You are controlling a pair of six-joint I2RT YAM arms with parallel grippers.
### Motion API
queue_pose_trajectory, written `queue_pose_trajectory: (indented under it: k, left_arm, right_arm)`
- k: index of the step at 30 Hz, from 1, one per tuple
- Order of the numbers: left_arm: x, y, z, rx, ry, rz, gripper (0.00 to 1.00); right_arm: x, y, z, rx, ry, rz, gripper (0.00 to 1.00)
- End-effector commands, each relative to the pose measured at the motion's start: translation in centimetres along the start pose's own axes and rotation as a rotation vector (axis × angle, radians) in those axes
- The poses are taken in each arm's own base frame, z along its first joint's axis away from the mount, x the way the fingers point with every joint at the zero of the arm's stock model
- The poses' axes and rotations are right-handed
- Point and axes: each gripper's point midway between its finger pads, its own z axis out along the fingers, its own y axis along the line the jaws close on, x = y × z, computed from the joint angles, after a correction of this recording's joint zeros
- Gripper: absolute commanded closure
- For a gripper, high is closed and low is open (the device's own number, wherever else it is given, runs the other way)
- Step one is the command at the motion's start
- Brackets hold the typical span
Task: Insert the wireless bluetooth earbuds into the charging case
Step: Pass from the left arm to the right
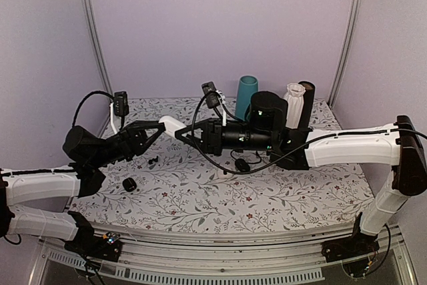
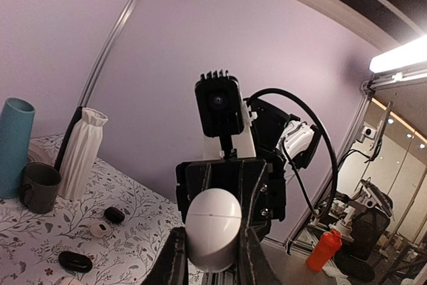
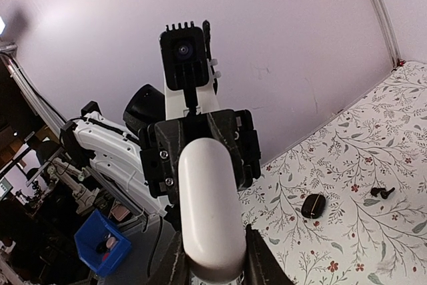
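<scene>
Earbuds (image 1: 155, 159), two tiny dark buds, lie on the left half of the floral-patterned table (image 1: 300, 191), out in the open and apart from the case held in the air above them. Over that table the white-and-black left arm (image 1: 40, 186) and right arm (image 1: 353, 146) reach in from opposite sides and meet near the middle. Along the back edge stand a white pleated vase (image 1: 293, 100) and a teal cylinder (image 1: 247, 96), with a grey mug (image 2: 40, 186) in front of the cylinder.

The left gripper (image 2: 213, 231) is clamped on one end of a white pebble-shaped charging case (image 1: 171, 125), its dark fingers (image 2: 170, 261) pressed to both flanks. The right gripper (image 3: 213, 231) takes the other end, drawn narrow, its fingers lying against the case's sides. The case hangs above the table with its long axis slanting down from left to right, from one gripper to the other, a rounded end pointing into each. A thin seam crosses the end seen from the left wrist, and the lid looks closed.

Under the right arm lies a black oval case (image 1: 242, 164). Near it, in the left wrist view, a smaller dark oval piece (image 2: 114, 214) and a small white round piece (image 2: 100, 229) sit just beside each other. A small black rounded object (image 1: 129, 184) rests near the left arm. The earbuds are between that object and the left gripper, touching neither, side by side in a short row. They are too small to tell which way each bud points.
</scene>
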Motion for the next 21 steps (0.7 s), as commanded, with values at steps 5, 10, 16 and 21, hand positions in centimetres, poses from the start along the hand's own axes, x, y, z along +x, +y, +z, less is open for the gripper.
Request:
queue_pose_trajectory:
  k: [5, 10, 16, 21]
  left_arm:
    - [1.1, 1.3, 0.1, -0.051, 0.039, -0.024, 0.93]
    - [0.8, 2.1, -0.3, -0.122, 0.033, 0.017, 0.68]
    - [0.1, 2.8, -1.0, -0.230, 0.049, 0.091, 0.34]
    - [-0.7, 3.2, -1.9, -0.307, 0.033, 0.128, 0.04]
  right_arm:
    - [-1.4, 0.4, -0.1, -0.014, -0.052, -0.043, 0.93]
    - [-1.5, -0.2, -0.4, -0.002, -0.050, -0.033, 0.96]
    - [-1.8, -3.1, -1.3, 0.048, -0.044, 0.034, 0.96]
    - [-1.2, -7.3, -1.9, 0.150, -0.010, 0.108, 0.97]
